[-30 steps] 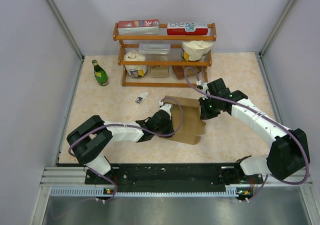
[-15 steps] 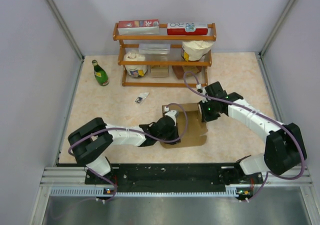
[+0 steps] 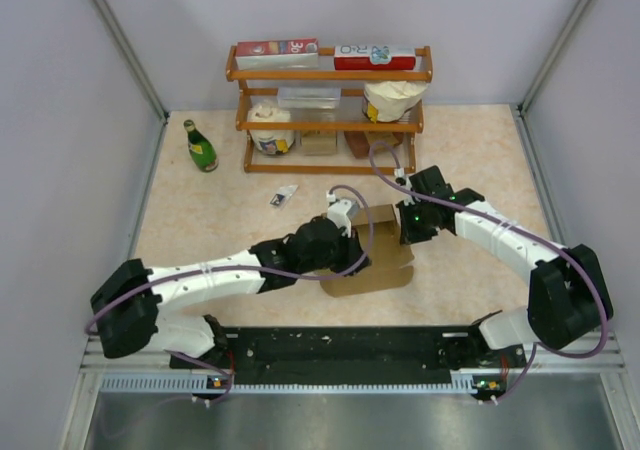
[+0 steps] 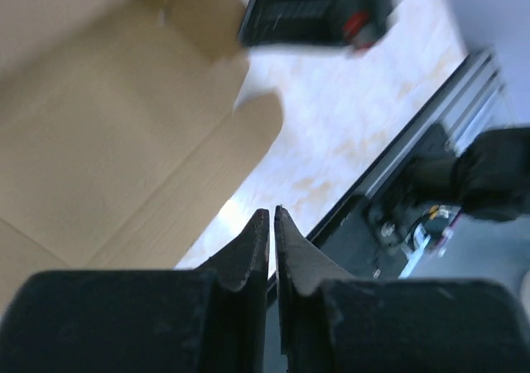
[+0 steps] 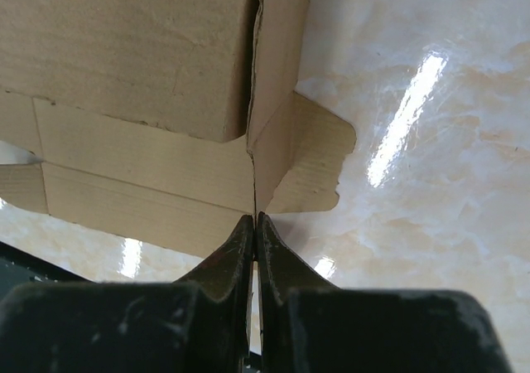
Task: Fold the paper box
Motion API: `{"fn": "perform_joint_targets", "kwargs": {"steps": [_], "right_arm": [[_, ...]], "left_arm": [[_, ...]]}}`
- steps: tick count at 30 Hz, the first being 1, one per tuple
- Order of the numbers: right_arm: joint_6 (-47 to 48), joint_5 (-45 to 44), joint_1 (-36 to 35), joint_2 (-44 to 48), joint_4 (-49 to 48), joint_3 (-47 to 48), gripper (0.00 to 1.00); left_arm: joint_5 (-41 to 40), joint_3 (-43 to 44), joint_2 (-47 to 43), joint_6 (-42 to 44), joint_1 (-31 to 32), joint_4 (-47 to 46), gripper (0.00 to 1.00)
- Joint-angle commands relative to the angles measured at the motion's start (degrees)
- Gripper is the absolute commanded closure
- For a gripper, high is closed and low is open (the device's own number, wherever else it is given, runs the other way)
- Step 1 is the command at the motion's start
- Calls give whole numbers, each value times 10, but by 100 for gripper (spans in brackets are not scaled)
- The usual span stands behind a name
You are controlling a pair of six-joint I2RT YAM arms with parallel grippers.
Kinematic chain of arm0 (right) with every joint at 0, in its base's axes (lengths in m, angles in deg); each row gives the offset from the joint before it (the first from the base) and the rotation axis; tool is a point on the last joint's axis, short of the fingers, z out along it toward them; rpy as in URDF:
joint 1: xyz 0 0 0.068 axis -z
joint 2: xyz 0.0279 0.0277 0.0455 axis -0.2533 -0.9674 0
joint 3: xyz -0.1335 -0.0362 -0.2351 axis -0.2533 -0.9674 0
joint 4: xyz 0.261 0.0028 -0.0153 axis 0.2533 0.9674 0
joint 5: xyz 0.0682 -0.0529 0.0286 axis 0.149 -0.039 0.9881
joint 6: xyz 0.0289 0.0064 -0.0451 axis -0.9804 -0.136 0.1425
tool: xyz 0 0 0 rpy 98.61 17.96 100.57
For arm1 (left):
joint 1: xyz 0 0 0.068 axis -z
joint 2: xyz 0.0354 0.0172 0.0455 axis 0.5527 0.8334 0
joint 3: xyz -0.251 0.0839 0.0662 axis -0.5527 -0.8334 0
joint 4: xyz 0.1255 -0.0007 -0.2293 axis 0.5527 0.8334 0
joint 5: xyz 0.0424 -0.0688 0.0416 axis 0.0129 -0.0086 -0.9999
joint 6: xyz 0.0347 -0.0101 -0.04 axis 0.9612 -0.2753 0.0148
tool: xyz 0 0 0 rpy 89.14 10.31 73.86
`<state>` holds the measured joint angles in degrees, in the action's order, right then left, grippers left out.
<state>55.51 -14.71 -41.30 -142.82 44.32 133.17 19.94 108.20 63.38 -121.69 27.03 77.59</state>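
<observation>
The paper box [image 3: 385, 262] is a brown cardboard sheet, partly folded, lying on the table's middle right. My right gripper [image 3: 406, 232] is at its far right edge. In the right wrist view the gripper [image 5: 255, 217] is shut on a thin upright panel edge of the box [image 5: 124, 58], with a rounded tab to the right. My left gripper [image 3: 356, 263] hovers over the box's left part. In the left wrist view its jaws [image 4: 272, 211] are almost together with nothing between them, and the cardboard [image 4: 124, 141] lies to the upper left beneath them.
A wooden shelf [image 3: 330, 75] at the back holds printed cartons, white tubs and small brown blocks. A green bottle [image 3: 200, 146] stands at the back left. A small packet [image 3: 284, 196] lies behind the box. The black rail [image 3: 340, 345] runs along the near edge.
My left arm has stretched out to the right and its wrist now sits over the box's left side. The box has shifted slightly toward the near edge. The right gripper has kept its hold.
</observation>
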Motion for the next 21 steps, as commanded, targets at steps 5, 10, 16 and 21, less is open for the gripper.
{"fn": "perform_joint_targets", "kwargs": {"steps": [5, 10, 16, 21], "right_arm": [[-2, -10, -5, 6, -14, -15, 100], [-3, -5, -5, 5, -18, -13, 100], [-4, 1, -5, 9, -18, -14, 100], [-2, 3, -5, 13, -18, -16, 100]], "left_arm": [[-63, 91, -73, 138, -97, 43, 84], [-36, 103, -24, 186, -165, 43, 87], [3, 98, 3, 242, -175, -6, 69], [65, 104, 13, 261, -216, -32, 55]]}}
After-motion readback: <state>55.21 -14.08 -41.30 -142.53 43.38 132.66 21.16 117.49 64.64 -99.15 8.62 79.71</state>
